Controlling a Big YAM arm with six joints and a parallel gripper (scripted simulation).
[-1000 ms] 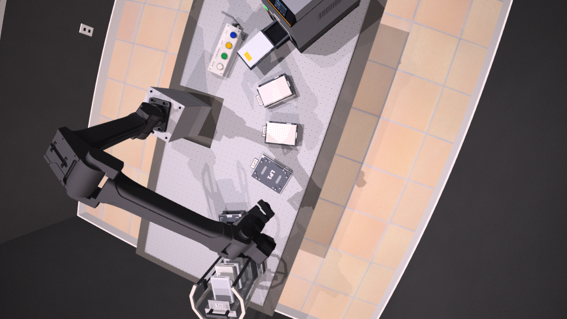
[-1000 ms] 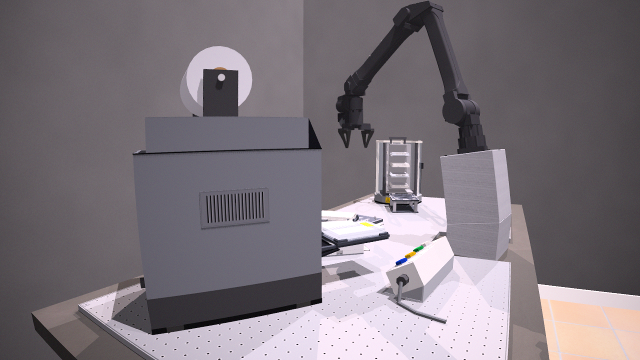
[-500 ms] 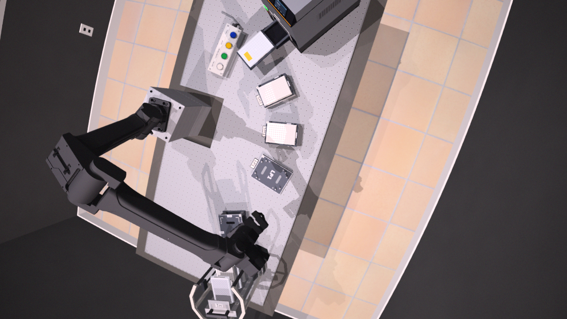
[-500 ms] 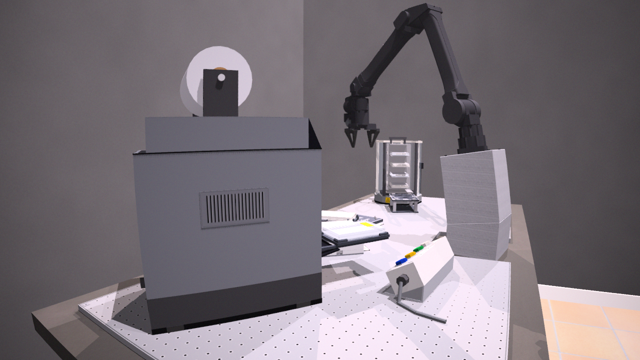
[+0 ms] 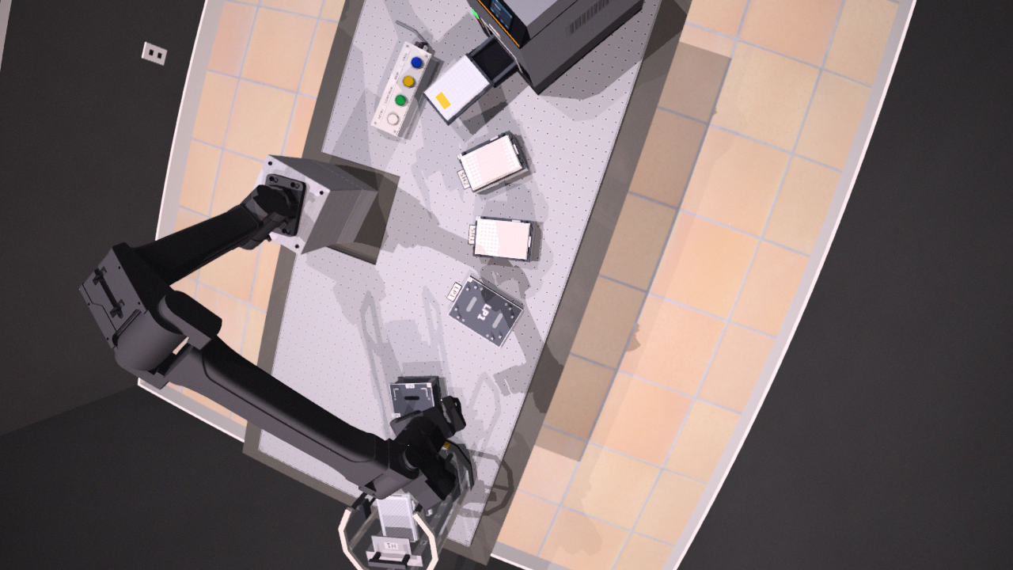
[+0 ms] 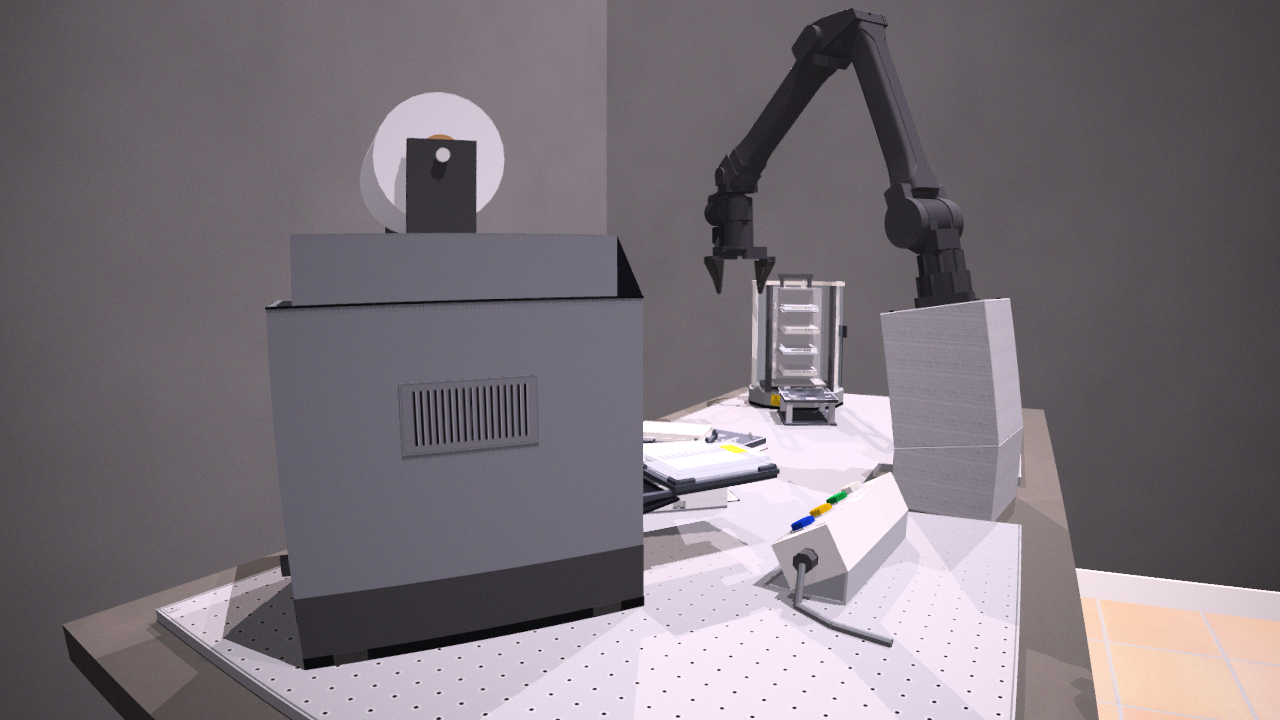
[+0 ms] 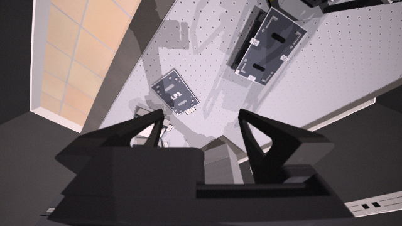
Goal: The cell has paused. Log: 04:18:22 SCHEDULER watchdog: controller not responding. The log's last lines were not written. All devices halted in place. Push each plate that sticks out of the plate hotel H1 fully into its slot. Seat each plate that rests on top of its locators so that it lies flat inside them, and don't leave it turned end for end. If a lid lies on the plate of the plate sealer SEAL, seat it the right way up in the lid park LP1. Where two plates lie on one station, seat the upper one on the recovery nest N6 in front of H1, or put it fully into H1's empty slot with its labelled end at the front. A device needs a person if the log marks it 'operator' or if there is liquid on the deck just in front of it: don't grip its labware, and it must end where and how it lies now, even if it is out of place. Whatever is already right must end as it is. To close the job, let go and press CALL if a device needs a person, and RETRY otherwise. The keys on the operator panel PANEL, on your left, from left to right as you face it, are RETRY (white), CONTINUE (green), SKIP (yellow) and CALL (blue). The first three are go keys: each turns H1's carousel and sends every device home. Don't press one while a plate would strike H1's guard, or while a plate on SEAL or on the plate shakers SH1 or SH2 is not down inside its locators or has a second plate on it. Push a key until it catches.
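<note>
Gripper [image 6: 739, 265] hangs spread wide and holding nothing, high above the deck beside the top of plate hotel H1 [image 6: 843, 322]. In the top view, H1 sits at 6 o'clock at the deck's end, and a plate [image 5: 393, 514] lies in it with its long axis toward 12. The arm [image 5: 297, 411] covers the hotel's front, so any overhang is hard to judge. Recovery nest N6 [image 7: 269, 47] lies bare, partly under the wrist in the top view.

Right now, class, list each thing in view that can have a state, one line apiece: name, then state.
Gripper: open, holding nothing, high beside H1.
Lid park LP1: bare, no lid in it.
Recovery nest N6: bare, no plate on it.
Plate on SEAL: out on the drawer, yellow label outward.
Panel keys: none visibly pushed in.
</note>
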